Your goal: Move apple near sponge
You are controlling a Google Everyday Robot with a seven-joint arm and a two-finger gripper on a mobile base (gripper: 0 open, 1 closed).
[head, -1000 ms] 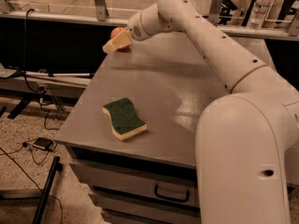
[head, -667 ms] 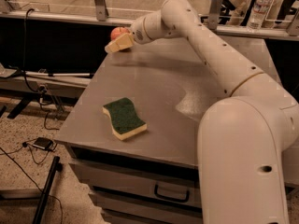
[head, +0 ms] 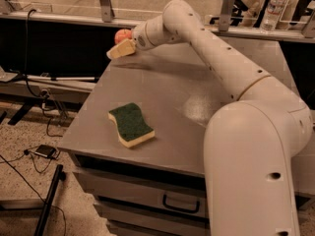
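Camera view: gripper (head: 121, 48) sits at the table's (head: 211, 90) far-left corner, with the apple (head: 122, 35) tight against its far side. Can't tell if it's gripped or how wide the gripper stands. Sponge (head: 131, 124) lies well apart, nearer; carry runs nearward.

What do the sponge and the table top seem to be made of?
The sponge: soft pale yellow foam, by its wavy-cut sides, under a dark green, rough-looking scouring layer. The table: probably metal or laminate, smooth grey with a dull sheen where light reflects. The gripper hangs at the far corner, beside the apple.
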